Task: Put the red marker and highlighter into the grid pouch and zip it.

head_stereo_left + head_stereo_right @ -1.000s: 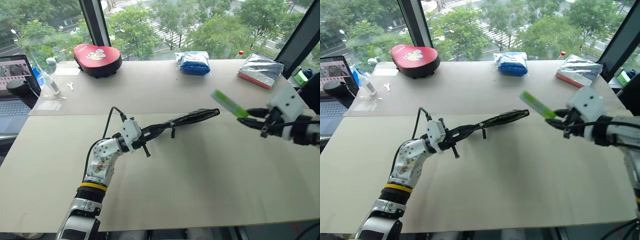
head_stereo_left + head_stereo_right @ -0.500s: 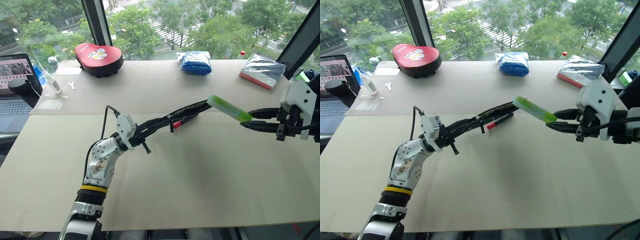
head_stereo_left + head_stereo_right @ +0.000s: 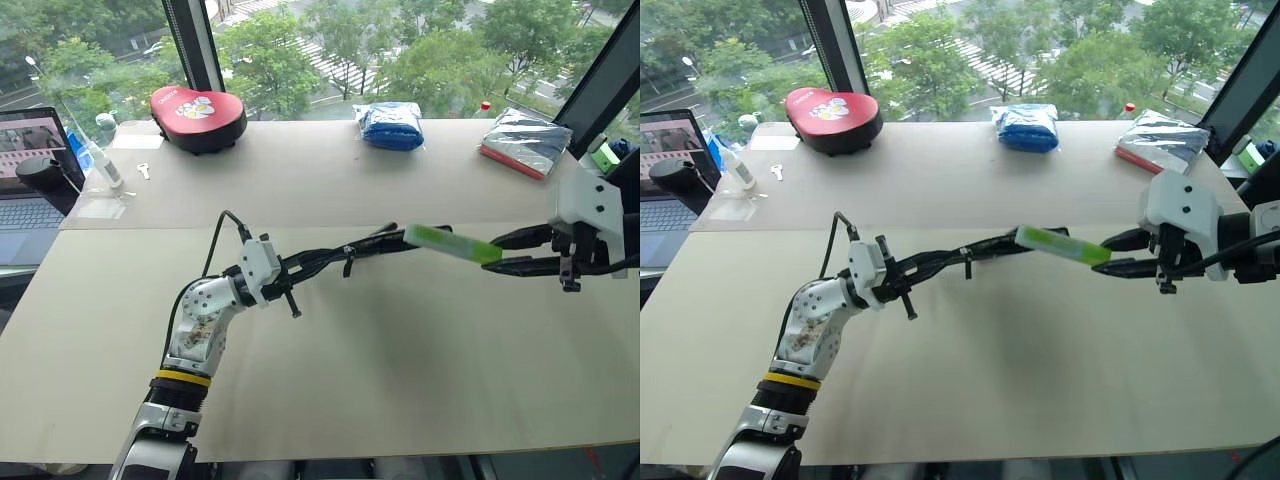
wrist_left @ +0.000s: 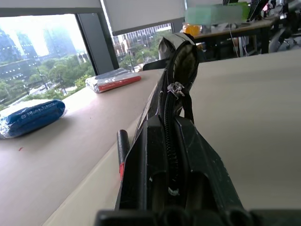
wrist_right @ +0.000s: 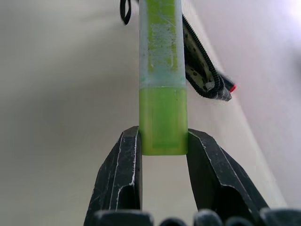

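While my right claw [image 5: 163, 141] pinches the highlighter [image 3: 452, 243] by its tail, its tip nears the grid pouch [image 3: 340, 256] my left claw [image 3: 290, 270] clamps above the worktop [image 3: 400, 380]; light, slick plastic, floppy fabric mouth.

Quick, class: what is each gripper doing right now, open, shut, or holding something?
Left gripper: shut on the grid pouch, holding it up off the table.
Right gripper: shut on the highlighter, its far end at the pouch's mouth.
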Controlling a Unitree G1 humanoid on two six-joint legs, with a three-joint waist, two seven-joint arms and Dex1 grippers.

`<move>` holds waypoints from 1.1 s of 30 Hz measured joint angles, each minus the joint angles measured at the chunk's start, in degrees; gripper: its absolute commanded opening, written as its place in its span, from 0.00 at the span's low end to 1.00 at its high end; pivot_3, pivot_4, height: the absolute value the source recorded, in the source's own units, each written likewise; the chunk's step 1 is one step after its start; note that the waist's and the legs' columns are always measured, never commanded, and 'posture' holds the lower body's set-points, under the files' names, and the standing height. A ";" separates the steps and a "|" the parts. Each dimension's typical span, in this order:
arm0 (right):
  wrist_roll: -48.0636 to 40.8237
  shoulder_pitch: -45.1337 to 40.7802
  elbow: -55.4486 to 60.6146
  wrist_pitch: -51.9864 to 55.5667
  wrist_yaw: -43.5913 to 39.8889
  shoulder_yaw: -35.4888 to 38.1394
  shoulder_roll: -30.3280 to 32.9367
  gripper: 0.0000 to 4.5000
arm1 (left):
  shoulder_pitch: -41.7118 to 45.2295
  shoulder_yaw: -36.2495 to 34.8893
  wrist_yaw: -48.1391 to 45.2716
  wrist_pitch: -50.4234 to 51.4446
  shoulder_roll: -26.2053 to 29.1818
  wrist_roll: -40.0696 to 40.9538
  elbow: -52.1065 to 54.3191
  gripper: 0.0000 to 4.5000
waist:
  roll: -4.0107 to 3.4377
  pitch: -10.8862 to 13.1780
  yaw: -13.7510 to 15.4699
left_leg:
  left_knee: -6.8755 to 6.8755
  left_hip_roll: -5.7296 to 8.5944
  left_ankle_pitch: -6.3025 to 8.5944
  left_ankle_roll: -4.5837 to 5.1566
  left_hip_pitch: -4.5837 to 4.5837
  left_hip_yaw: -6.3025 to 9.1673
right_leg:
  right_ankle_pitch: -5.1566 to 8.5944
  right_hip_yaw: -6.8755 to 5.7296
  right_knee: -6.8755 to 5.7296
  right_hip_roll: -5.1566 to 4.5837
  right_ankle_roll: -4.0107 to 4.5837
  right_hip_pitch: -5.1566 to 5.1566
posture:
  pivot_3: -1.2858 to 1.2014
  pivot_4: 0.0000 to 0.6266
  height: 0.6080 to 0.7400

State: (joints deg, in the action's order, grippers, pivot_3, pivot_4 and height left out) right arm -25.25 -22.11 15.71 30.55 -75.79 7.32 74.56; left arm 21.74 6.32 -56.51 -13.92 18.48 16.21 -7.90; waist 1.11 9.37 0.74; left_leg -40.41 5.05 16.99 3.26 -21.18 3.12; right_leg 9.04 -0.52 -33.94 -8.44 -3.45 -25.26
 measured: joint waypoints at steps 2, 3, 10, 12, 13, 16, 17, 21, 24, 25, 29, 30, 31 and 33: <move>0.67 0.32 0.04 -0.24 -0.71 -0.76 0.02 0.22 | -0.73 0.80 -0.37 0.01 0.41 -0.39 0.96 0.00 | -0.01 0.01 -0.02 | 0.00 0.01 0.00 0.00 -0.01 0.00 | 0.00 0.01 0.00 -0.01 0.00 -0.01 | 0.52 0.24 1.00; 1.06 0.45 0.11 -0.42 -0.98 -1.00 0.25 0.22 | -1.10 1.13 -0.39 0.04 0.45 -0.39 1.66 0.00 | -0.01 0.01 -0.02 | 0.00 0.00 0.01 0.00 -0.01 0.00 | 0.00 0.01 0.00 -0.01 0.00 -0.01 | 0.52 0.24 1.00; 2.77 1.53 0.13 -2.63 -3.07 -1.70 1.36 0.22 | -1.99 1.83 0.68 2.32 0.65 -0.31 6.08 0.00 | -0.01 0.01 0.00 | 0.00 0.00 0.01 0.00 -0.01 0.00 | 0.01 0.01 -0.01 -0.01 -0.01 -0.01 | 0.52 0.24 1.00; 3.75 2.88 0.00 -3.49 -3.91 -1.71 2.52 0.22 | -2.07 1.77 1.32 3.74 0.64 -0.20 7.10 0.00 | -0.01 0.01 0.04 | 0.00 0.00 0.01 -0.02 -0.01 0.00 | 0.01 0.00 -0.01 -0.01 -0.02 -0.02 | 0.52 0.24 1.00; 3.98 3.05 -0.13 -3.94 -4.15 -1.71 2.76 0.22 | -2.07 1.76 1.53 4.18 0.64 -0.18 7.27 0.00 | -0.01 0.01 0.01 | 0.00 0.00 0.00 -0.02 -0.01 0.00 | 0.01 0.01 -0.01 -0.01 -0.02 -0.02 | 0.52 0.24 1.00; 4.90 3.42 -0.67 -5.09 -4.51 -1.71 3.08 0.22 | -2.27 1.79 1.91 4.54 0.58 -0.14 7.67 0.00 | -0.01 0.01 0.01 | 0.00 0.00 0.00 -0.03 -0.01 0.00 | 0.01 0.01 -0.02 -0.01 -0.01 -0.02 | 0.52 0.24 1.00; 5.34 3.44 -0.85 -5.35 -4.63 -1.77 3.10 0.22 | -2.32 1.81 1.93 4.65 0.58 -0.14 7.87 0.00 | -0.01 0.01 -0.02 | 0.00 0.00 0.01 -0.04 -0.01 0.00 | 0.01 0.01 -0.02 -0.01 -0.01 -0.03 | 0.52 0.24 1.00; 5.93 2.84 -1.72 -5.42 -5.16 -2.16 3.06 0.22 | -2.37 2.13 1.61 4.70 0.91 -0.37 8.40 0.00 | -0.02 0.01 -0.03 | 0.00 0.00 0.01 -0.04 -0.01 0.00 | 0.01 0.01 -0.01 -0.01 -0.01 -0.03 | 0.52 0.24 1.00; 5.26 1.04 -1.72 -4.98 -5.55 -2.14 3.04 0.22 | -2.37 2.83 0.64 3.68 1.85 -1.01 8.17 0.00 | -0.03 0.02 -0.03 | 0.00 0.00 0.01 -0.04 -0.01 0.00 | 0.01 0.01 -0.01 -0.01 -0.01 -0.03 | 0.52 0.24 1.00; 4.26 0.70 -1.68 -4.67 -5.78 -2.04 3.04 0.22 | -2.37 3.01 0.49 2.75 2.11 -1.69 7.48 0.00 | -0.03 0.02 -0.02 | 0.00 -0.01 0.02 -0.04 -0.01 0.00 | 0.01 0.01 0.00 -0.01 -0.01 -0.02 | 0.52 0.24 1.00; 2.30 0.65 -1.60 -3.13 -6.51 -1.78 3.04 0.22 | -2.44 3.49 -0.09 0.92 2.69 -2.91 4.68 0.00 | -0.03 0.02 0.04 | 0.00 0.00 0.03 -0.01 -0.01 0.00 | 0.01 0.01 0.00 -0.01 -0.01 -0.02 | 0.52 0.24 1.00; 2.23 0.70 -1.60 -3.04 -6.49 -1.77 3.05 0.22 | -2.46 3.55 -0.13 0.46 2.68 -2.93 4.38 0.00 | -0.03 0.03 0.05 | 0.00 0.00 0.03 -0.01 -0.01 0.00 | 0.01 0.01 0.00 -0.01 -0.01 -0.02 | 0.52 0.24 1.00; 2.38 0.86 -1.60 -3.04 -6.42 -1.77 3.05 0.22 | -2.45 3.60 -0.15 0.16 2.66 -2.94 4.25 0.00 | -0.03 0.02 0.07 | 0.00 0.00 0.03 -0.01 -0.01 0.00 | 0.01 0.01 0.00 -0.01 -0.01 -0.02 | 0.52 0.24 1.00; 2.70 1.42 -1.60 -3.04 -6.29 -1.79 3.06 0.22 | -2.45 3.63 -0.14 -0.01 2.60 -2.94 4.21 0.00 | -0.03 0.02 0.06 | 0.00 0.00 0.03 -0.02 -0.01 0.00 | 0.01 0.01 -0.01 -0.01 -0.01 -0.03 | 0.52 0.24 1.00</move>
State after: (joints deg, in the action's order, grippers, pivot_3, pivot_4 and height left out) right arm -22.54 -20.70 14.11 27.50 -82.08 5.53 77.61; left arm 19.29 9.95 -56.65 -13.94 21.07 13.26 -3.70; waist 1.07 9.39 0.80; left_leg -40.41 5.05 17.02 3.24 -21.19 3.12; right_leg 9.06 -0.51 -33.95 -8.46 -3.46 -25.28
